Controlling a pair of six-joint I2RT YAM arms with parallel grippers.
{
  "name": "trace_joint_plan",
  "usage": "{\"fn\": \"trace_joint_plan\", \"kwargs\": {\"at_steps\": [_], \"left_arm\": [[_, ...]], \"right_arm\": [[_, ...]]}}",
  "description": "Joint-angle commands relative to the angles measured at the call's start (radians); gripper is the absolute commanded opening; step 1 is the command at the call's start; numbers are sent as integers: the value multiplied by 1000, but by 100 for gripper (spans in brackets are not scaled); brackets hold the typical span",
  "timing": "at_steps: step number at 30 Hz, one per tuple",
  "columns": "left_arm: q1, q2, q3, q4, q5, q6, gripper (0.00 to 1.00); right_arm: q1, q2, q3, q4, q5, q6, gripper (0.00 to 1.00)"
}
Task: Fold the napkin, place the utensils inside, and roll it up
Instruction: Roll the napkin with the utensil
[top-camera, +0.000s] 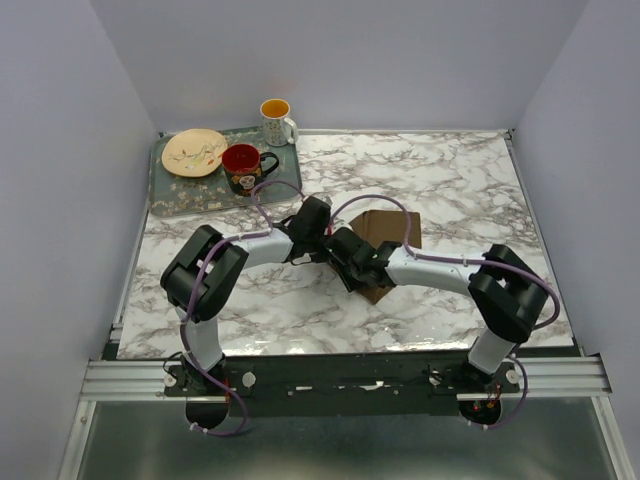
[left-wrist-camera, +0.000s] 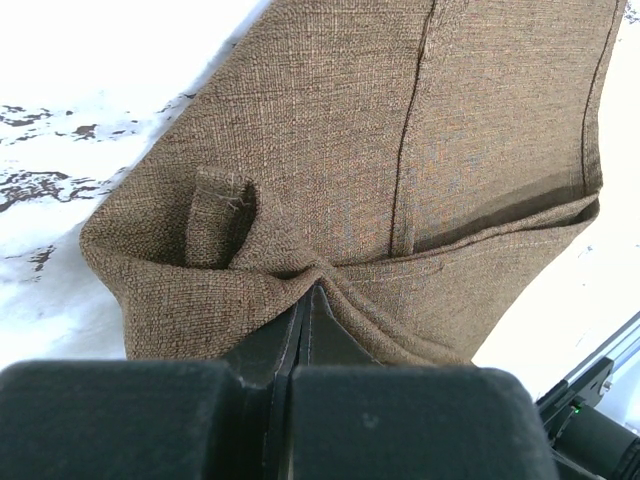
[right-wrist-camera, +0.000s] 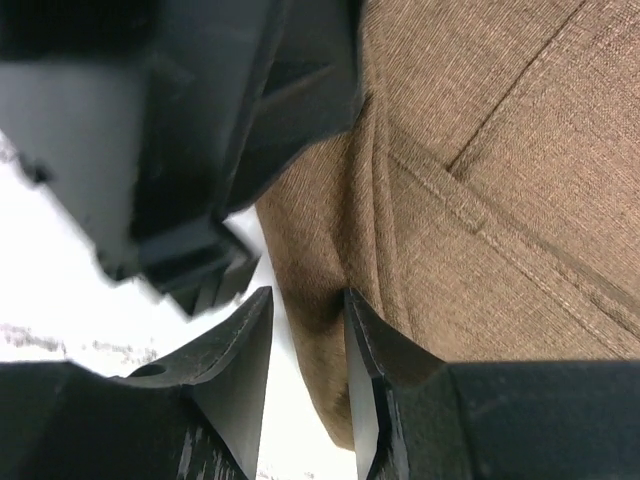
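Note:
The dark brown napkin (top-camera: 388, 229) lies folded at the table's middle, partly hidden under both arms. My left gripper (left-wrist-camera: 309, 292) is shut on a bunched edge of the napkin (left-wrist-camera: 420, 150), where a small corner flap sticks up. In the top view the left gripper (top-camera: 329, 242) and right gripper (top-camera: 352, 262) meet at the napkin's left side. My right gripper (right-wrist-camera: 308, 315) stands open around a hanging fold of the napkin (right-wrist-camera: 480, 150), with a gap beside the cloth. The utensils are out of view.
A grey tray (top-camera: 175, 200) at the back left holds a cream plate (top-camera: 194, 152) and a red mug (top-camera: 243, 166). A white dotted mug (top-camera: 276, 121) stands behind it. The left gripper's black body (right-wrist-camera: 190, 120) fills the right wrist view's upper left.

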Motion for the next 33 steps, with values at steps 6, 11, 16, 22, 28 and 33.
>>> {"fn": "trace_joint_plan", "kwargs": {"at_steps": [6,11,16,22,28,33], "left_arm": [[-6,72,-42,-137,-60,52,0],[2,61,-43,-140,-51,54,0],[42,27,-75,-96,3,26,0],[108,-48,-68,-89,89,28,8],[160,-95,0,-151,118,46,26],[237,-146,-19,-151,139,35,42]], "right_arm": [[31,121,-18,0,16,34,41],[31,150,-27,0,15,68,38],[31,142,-70,35,21,110,23],[29,104,-101,99,-17,91,3],[26,92,-135,205,-140,79,1],[5,81,-167,260,-247,97,1]]}}
